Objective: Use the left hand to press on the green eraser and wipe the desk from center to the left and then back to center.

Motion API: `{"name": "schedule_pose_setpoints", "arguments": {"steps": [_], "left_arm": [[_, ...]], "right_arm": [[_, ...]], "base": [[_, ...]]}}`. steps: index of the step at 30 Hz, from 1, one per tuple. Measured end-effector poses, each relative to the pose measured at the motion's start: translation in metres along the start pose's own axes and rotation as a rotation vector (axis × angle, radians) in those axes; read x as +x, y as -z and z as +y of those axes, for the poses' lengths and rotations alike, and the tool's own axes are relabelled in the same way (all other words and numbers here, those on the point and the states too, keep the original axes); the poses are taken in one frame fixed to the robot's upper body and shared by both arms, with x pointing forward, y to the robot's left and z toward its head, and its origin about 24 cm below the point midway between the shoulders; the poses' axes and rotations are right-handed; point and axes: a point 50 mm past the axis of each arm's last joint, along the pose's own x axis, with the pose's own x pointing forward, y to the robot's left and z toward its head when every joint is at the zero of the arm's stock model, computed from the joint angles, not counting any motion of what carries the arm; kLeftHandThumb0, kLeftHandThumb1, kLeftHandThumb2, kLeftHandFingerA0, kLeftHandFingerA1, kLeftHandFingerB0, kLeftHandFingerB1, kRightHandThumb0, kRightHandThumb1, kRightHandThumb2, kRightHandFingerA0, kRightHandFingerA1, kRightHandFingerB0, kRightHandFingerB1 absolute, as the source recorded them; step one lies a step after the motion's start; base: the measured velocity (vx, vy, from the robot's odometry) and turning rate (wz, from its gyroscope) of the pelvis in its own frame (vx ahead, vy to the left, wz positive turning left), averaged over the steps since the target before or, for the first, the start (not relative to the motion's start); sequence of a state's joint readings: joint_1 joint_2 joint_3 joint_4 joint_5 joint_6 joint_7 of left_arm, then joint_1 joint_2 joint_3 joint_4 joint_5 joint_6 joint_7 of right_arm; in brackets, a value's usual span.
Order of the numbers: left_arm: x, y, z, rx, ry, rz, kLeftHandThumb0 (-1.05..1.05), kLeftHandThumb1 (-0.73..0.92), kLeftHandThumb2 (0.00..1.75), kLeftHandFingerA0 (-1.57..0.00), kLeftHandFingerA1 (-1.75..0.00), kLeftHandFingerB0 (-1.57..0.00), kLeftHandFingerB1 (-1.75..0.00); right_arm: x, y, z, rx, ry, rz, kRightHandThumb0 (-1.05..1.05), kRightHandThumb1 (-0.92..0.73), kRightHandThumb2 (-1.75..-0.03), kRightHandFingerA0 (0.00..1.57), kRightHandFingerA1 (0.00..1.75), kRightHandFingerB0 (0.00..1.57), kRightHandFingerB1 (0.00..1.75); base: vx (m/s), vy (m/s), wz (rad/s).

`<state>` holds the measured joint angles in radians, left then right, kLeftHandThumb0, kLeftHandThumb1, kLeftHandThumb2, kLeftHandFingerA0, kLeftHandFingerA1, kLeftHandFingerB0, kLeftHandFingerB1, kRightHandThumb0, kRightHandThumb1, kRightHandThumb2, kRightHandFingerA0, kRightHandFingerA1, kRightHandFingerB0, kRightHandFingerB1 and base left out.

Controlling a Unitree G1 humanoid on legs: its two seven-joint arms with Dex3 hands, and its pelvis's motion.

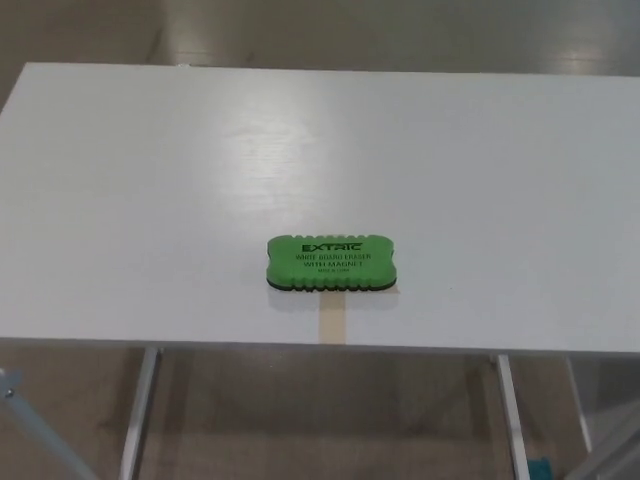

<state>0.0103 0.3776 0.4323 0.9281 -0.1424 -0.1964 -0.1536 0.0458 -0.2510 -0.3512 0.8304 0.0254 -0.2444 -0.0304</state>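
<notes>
A green eraser [332, 264] with black lettering lies flat on the white desk [200, 180], near the middle of its front edge. It rests on the far end of a strip of tan tape [332, 318]. Neither of my hands shows in the head view.
The desk's front edge runs across the picture just below the eraser. Under it I see metal legs [138, 410] and the floor. At the lower right corner stands another metal frame [600, 450].
</notes>
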Motion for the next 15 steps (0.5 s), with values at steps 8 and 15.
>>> {"name": "schedule_pose_setpoints", "arguments": {"steps": [8, 15], "left_arm": [[-0.002, -0.014, -0.009, -0.011, 0.064, -0.09, -0.38, 0.65, 0.6, -0.62, -0.43, -0.47, -0.35], [-0.015, -0.036, -0.035, 0.033, 0.269, -0.227, -0.35, 0.68, 0.62, -0.89, -0.48, -0.71, -0.42]], "right_arm": [[-0.003, -0.004, 0.003, 0.015, 0.002, -0.041, -0.48, -0.76, -0.64, 0.67, 0.43, 0.51, 0.36], [-0.011, -0.007, 0.019, 0.019, -0.069, -0.089, -0.5, -0.78, -0.65, 0.65, 0.43, 0.5, 0.36]], "base": [[0.0, 0.0, 0.0], [0.0, 0.0, 0.0]]}}
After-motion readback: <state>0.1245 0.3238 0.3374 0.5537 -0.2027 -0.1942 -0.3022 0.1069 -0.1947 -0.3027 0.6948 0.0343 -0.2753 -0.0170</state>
